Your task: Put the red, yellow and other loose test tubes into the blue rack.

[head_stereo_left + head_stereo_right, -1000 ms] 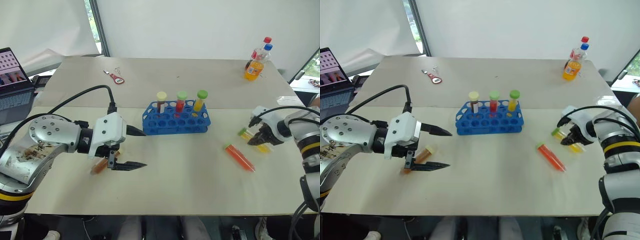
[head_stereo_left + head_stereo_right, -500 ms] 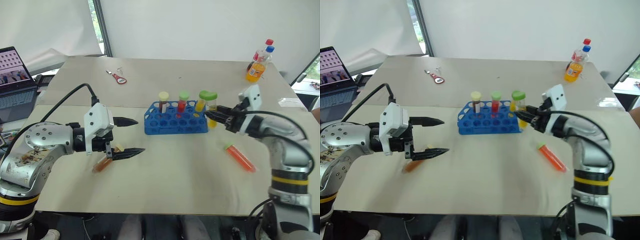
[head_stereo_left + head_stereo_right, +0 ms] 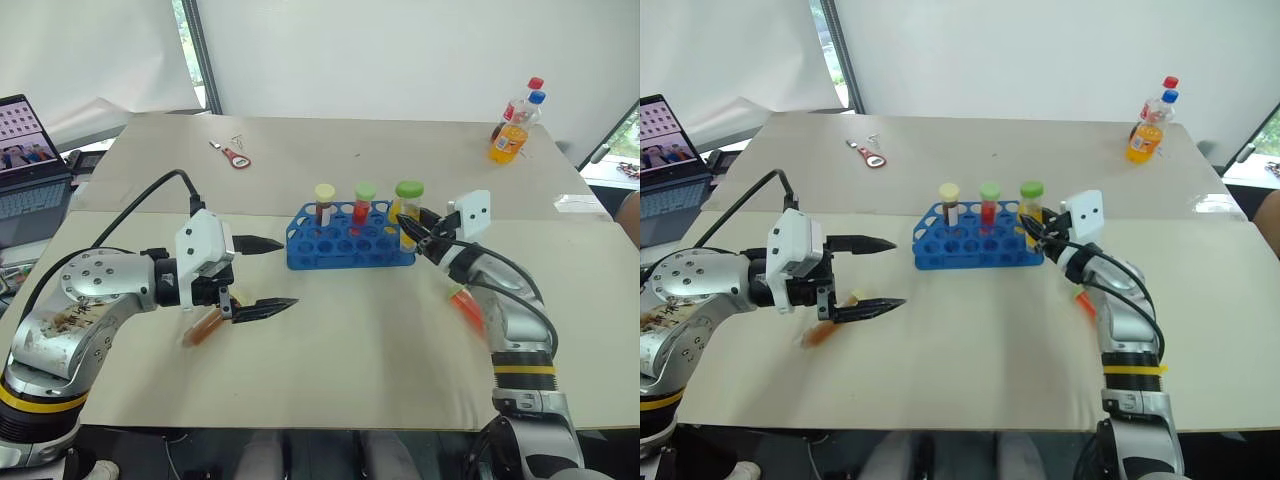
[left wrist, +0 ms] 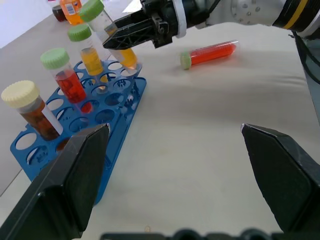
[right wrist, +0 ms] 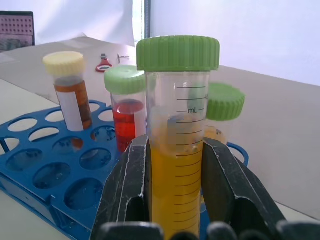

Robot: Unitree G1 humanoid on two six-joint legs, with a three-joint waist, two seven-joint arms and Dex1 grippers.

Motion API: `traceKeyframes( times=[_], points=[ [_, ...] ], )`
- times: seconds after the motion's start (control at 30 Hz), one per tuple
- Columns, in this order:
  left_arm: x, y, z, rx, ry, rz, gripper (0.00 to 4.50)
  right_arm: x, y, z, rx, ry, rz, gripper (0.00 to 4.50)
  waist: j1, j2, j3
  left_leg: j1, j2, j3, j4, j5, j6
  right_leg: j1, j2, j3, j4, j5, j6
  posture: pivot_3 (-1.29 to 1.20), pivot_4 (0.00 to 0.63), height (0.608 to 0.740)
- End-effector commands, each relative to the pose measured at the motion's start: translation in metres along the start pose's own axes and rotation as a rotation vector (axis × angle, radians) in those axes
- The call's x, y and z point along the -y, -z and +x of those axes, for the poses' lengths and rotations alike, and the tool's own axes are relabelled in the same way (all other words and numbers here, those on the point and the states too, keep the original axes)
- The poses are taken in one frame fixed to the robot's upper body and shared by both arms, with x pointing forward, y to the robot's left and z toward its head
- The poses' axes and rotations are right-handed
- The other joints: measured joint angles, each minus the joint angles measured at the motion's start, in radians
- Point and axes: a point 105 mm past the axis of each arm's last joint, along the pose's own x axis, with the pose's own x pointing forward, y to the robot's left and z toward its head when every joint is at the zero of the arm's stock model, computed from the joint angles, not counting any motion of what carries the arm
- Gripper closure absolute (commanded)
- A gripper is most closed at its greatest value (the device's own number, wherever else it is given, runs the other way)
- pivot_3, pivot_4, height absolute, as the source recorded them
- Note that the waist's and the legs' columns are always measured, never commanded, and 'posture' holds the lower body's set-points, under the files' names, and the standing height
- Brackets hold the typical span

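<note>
Since a second ago our right gripper (image 5: 175,200) has carried the yellow tube (image 5: 177,150) from the table's (image 3: 350,370) right side to the right end of the blue rack (image 3: 350,238), jaws clamped on it upright above the holes, so we judge insertion comes next. Our left gripper (image 3: 262,275) hangs wide open and empty near the left edge, beside the brown tube (image 3: 203,326) lying under it. The red tube (image 4: 210,52) lies loose right of the rack, partly hidden behind our right arm; which hole the yellow tube is over, we cannot tell.
</note>
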Motion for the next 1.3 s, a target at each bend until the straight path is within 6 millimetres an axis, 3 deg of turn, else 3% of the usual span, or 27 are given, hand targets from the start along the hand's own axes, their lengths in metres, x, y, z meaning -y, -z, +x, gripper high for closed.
traceKeyframes(
  times=[0.03, 0.4, 0.57, 0.63, 0.83, 0.97, 1.1, 1.3],
  points=[
    [0.0, -0.008, 0.001, 0.022, -0.002, 0.051, 0.0, -0.004, -0.003, 0.004, 0.039, 0.01, -0.036, 3.51, 0.0, 0.0, 0.0, 0.0, 0.0, 0.0, 0.0, 0.0, 0.0, 0.0, 0.0, 0.0, 0.0, 0.0, 0.0, 0.0, 0.15, 0.733],
    [-0.002, -0.009, 0.005, 0.038, -0.025, 0.048, 0.0, -0.007, 0.013, 0.014, 0.087, 0.166, 0.034, 3.51, -0.007, 0.0, 0.0, 0.002, 0.001, 0.0, 0.0, 0.0, 0.0, 0.001, 0.0, 0.0, 0.0, 0.0, 0.0, 0.0, 0.15, 0.733],
    [-0.002, -0.011, 0.008, 0.052, -0.034, 0.039, 0.0, -0.021, 0.018, 0.01, 0.14, 0.174, 0.083, 3.51, -0.021, 0.0, 0.0, 0.004, 0.001, -0.001, -0.001, 0.0, -0.001, 0.002, 0.0, 0.0, 0.001, 0.0, 0.0, 0.0, 0.15, 0.733],
    [-0.003, -0.012, 0.008, 0.056, -0.04, 0.038, 0.0, -0.021, 0.019, 0.01, 0.135, 0.185, 0.084, 2.48, -0.025, 0.0, 0.0, 0.004, 0.001, -0.002, -0.001, 0.0, -0.001, 0.002, 0.0, 0.0, 0.001, 0.0, 0.0, 0.0, 0.15, 0.733],
    [-0.005, -0.011, 0.01, 0.053, -0.052, 0.031, 0.0, -0.008, 0.016, 0.0, 0.089, 0.206, -0.001, 0.43, -0.024, 0.0, 0.0, 0.003, 0.001, -0.007, -0.002, 0.0, -0.001, 0.001, 0.0, 0.001, 0.001, 0.0, 0.0, 0.0, 0.15, 0.733],
    [-0.007, -0.009, 0.011, 0.048, -0.068, 0.029, 0.0, -0.002, 0.012, -0.02, 0.046, 0.146, -0.053, 0.43, -0.018, 0.0, 0.0, 0.001, 0.0, -0.009, -0.002, 0.0, 0.0, 0.001, -0.001, 0.0, 0.001, 0.0, 0.0, 0.0, 0.15, 0.733],
    [-0.008, -0.003, 0.012, 0.021, -0.068, 0.019, 0.0, 0.007, 0.006, -0.055, -0.061, 0.054, -0.109, 0.43, -0.014, 0.0, 0.0, 0.0, 0.0, -0.009, -0.002, 0.0, 0.0, 0.001, 0.0, 0.0, 0.0, 0.0, 0.0, 0.0, 0.15, 0.733],
    [0.003, 0.009, 0.007, -0.068, 0.037, 0.07, 0.0, 0.015, -0.018, -0.085, -0.394, -0.041, -0.239, 0.43, -0.014, 0.0, 0.0, 0.002, 0.0, -0.007, -0.001, 0.0, 0.0, 0.001, 0.0, 0.001, -0.001, 0.0, -0.001, 0.0, 0.15, 0.733]
  ],
)
